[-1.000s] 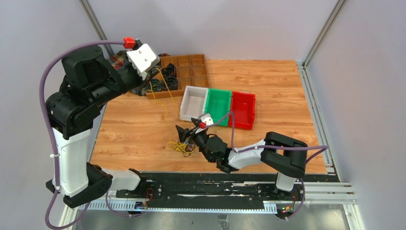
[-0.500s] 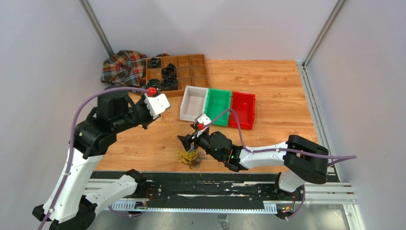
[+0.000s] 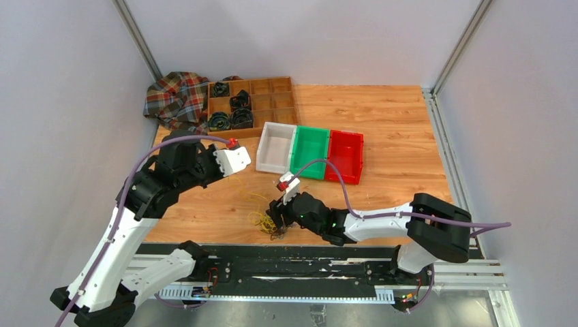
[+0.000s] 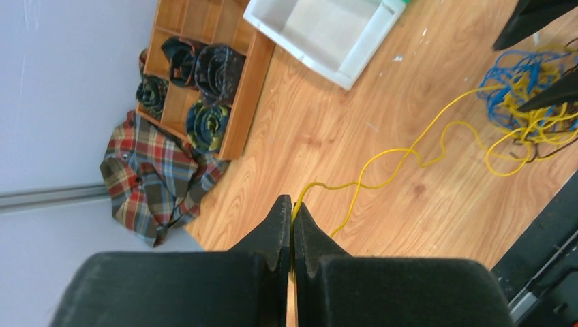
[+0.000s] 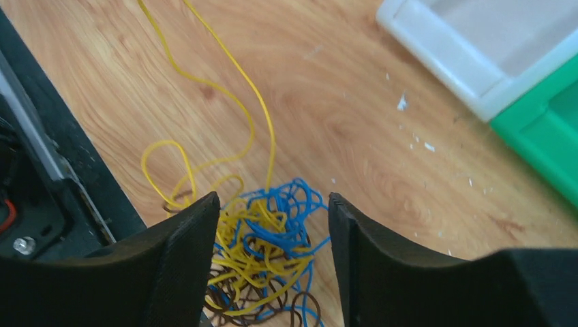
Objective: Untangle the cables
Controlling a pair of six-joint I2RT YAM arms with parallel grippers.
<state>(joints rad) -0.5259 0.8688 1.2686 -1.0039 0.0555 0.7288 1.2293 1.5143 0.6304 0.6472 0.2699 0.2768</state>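
The cables lie in a tangle (image 3: 267, 223) of thin yellow, blue and dark wires near the table's front edge. In the right wrist view the tangle (image 5: 272, 252) sits between my open fingers. My right gripper (image 5: 274, 204) is open, straddling the tangle just above it. One yellow wire (image 4: 409, 153) runs out of the tangle (image 4: 528, 95) across the wood to my left gripper (image 4: 292, 204), which is shut on its end. In the top view the left gripper (image 3: 240, 165) hangs left of the white bin, the right gripper (image 3: 274, 219) over the tangle.
White bin (image 3: 276, 147), green bin (image 3: 310, 151) and red bin (image 3: 345, 157) stand in a row mid-table. A wooden compartment tray (image 3: 266, 102) with black coiled bundles and a plaid cloth (image 3: 174, 95) lie at the back left. The black rail (image 3: 286, 262) borders the front edge.
My left arm swung down from high at the back left to well above the table, the yellow wire still in its gripper. My right gripper lowered onto the tangle.
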